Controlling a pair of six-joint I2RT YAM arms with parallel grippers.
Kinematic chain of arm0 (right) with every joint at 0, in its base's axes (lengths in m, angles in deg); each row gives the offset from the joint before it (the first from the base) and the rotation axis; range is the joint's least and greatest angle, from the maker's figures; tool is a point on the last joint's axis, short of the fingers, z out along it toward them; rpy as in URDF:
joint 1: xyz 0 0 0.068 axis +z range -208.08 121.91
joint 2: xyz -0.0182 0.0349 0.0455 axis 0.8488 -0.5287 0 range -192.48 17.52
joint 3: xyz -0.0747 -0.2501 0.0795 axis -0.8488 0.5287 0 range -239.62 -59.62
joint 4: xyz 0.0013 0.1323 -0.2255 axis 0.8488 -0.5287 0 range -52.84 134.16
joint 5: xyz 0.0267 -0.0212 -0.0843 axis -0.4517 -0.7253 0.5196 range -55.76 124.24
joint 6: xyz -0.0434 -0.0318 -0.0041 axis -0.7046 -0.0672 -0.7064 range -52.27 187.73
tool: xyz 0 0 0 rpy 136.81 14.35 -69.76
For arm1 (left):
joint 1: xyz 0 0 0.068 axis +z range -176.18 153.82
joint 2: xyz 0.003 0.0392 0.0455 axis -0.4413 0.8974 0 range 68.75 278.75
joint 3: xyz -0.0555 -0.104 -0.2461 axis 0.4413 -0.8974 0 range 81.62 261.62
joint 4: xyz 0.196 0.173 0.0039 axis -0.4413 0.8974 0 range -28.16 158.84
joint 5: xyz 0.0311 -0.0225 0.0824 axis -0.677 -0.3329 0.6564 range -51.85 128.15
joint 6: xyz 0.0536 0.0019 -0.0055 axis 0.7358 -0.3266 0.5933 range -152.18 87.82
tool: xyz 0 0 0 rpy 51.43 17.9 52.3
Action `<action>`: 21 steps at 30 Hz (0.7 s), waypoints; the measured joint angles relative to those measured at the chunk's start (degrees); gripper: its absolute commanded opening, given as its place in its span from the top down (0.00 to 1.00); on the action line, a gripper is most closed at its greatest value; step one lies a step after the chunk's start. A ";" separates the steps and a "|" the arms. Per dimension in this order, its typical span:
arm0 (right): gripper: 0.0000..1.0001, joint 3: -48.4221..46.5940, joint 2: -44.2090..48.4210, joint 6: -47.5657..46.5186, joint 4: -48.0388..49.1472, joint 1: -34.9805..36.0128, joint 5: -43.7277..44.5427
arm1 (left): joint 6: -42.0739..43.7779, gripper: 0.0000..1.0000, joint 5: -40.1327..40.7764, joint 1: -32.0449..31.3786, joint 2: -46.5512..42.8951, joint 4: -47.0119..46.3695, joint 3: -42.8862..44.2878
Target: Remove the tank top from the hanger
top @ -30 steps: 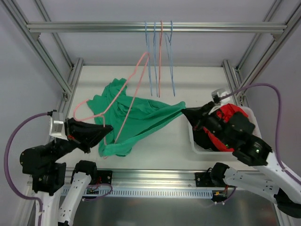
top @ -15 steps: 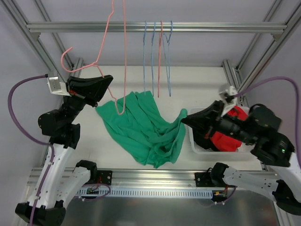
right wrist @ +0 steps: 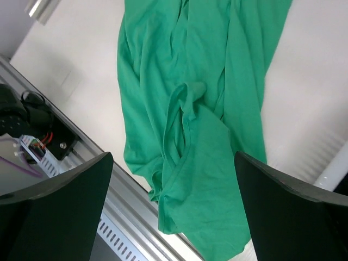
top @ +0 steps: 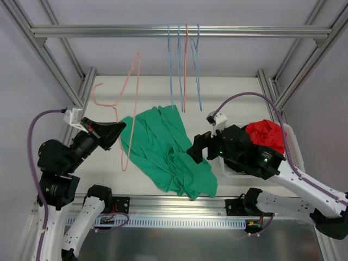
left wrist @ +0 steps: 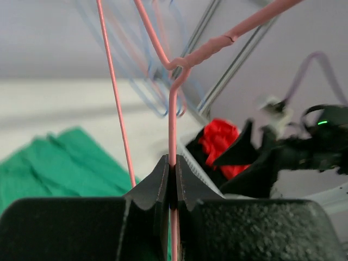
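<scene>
**Item 1, hanger** (left wrist: 172,119): pink wire with no cloth on it, raised off the worktop at your left. Your left gripper (left wrist: 170,166) is clenched on one of its shoulders, just below the twist.

**Item 2, tank top** (top: 163,147): green and off the hanger. It lies rumpled and folded over itself at the centre of the worktop (top: 234,92). Your right gripper (right wrist: 173,157) hangs above its right side, fingers spread wide, grasping nothing.

**Item 3, surroundings**: the white worktop sits inside an aluminium frame. A top rail (top: 109,31) across the back carries spare hangers (top: 185,65), blue and red. At right, a white bin (top: 227,171) holds a red cloth (top: 266,136).

**Item 4, edges and room**: the tank top's near hem lies close to the worktop's front edge. You have bare worktop left of it, under the hanger, and behind it toward the back. Its right side runs under your right arm, near the bin.
</scene>
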 measured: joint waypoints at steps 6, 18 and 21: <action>0.01 0.39 8.72 0.24 1.31 0.00 3.67 | 0.26 1.00 0.02 0.00 9.77 11.72 -1.14; 0.01 1.75 12.33 0.87 1.42 0.00 6.45 | 4.31 1.00 13.27 -10.05 37.92 14.58 22.38; 0.01 1.75 11.72 0.92 0.98 0.00 6.43 | 5.64 1.00 16.76 -11.61 45.64 14.14 31.34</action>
